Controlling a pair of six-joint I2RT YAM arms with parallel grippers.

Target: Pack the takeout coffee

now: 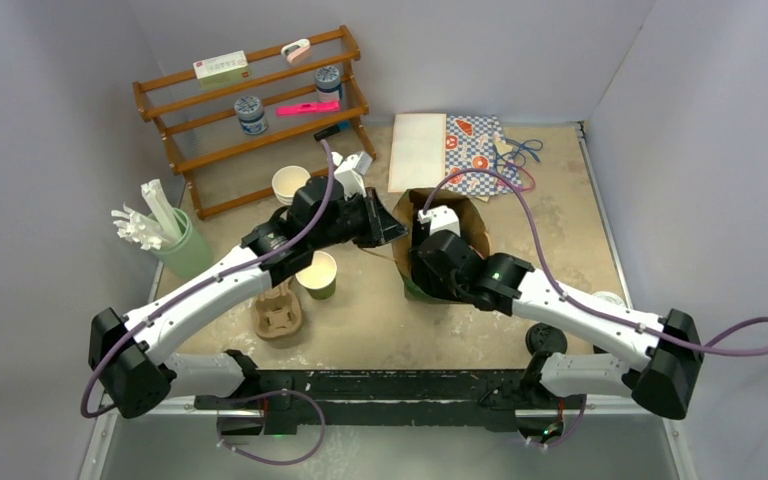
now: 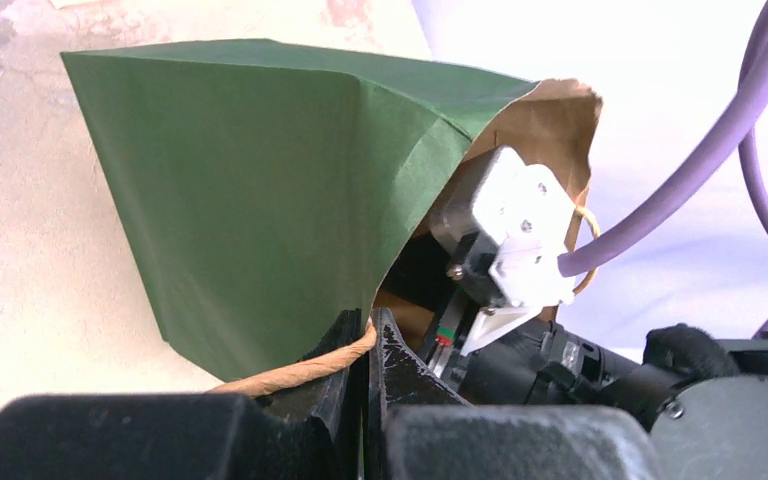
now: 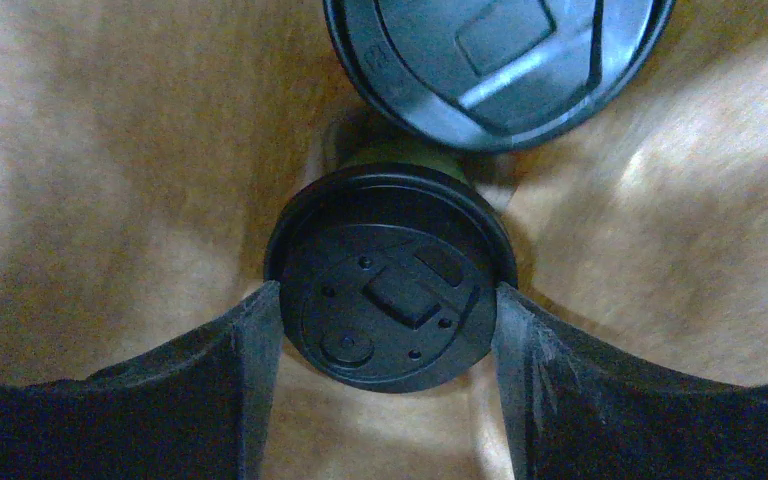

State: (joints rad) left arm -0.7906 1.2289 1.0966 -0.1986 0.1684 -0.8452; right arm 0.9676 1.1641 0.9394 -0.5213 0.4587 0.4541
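Note:
The takeout coffee [image 3: 390, 275], an olive-green cup under a round black sip lid, stands inside a paper bag, green outside [image 2: 260, 180] and brown inside [image 1: 480, 225]. My right gripper [image 3: 388, 300] reaches down into the bag, and its two fingers press the lid's left and right edges. A second, larger black lid [image 3: 495, 60] sits just beyond it in the bag. My left gripper [image 2: 372, 330] is shut on the bag's twisted paper handle [image 2: 290, 372] at the bag's left rim [image 1: 400, 237]. In the top view the right arm's wrist [image 1: 440, 262] hides the coffee.
A lidless green cup [image 1: 317, 274] and a cardboard cup carrier [image 1: 278, 312] stand left of the bag. A pale cup [image 1: 291, 184], a green holder of white utensils [image 1: 175, 245] and a wooden rack [image 1: 260, 110] are behind. Papers [image 1: 450, 150] lie behind the bag.

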